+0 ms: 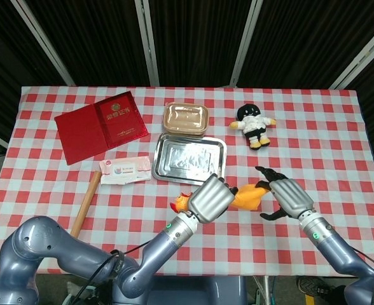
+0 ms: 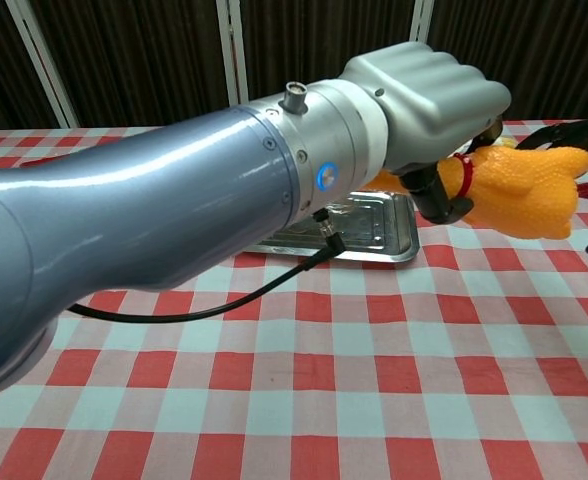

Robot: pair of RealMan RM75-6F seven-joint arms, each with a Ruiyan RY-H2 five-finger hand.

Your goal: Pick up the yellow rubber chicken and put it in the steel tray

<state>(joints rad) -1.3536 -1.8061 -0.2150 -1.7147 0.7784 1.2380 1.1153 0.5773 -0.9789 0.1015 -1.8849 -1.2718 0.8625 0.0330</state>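
Chest view shows the left hand wrapped around the yellow rubber chicken at its neck, lifted off the checked cloth just right of the steel tray. Carrying it well means moving far and left until the body hangs over the tray before releasing. The right hand sits open beside the tail, probably not touching it.

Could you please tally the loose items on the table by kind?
Toys: 2, rubber chicken, plush doll
Containers: 2, steel tray, brown lidded box
Red booklet: 1
Wipes packet: 1
Wooden stick: 1
Total: 7
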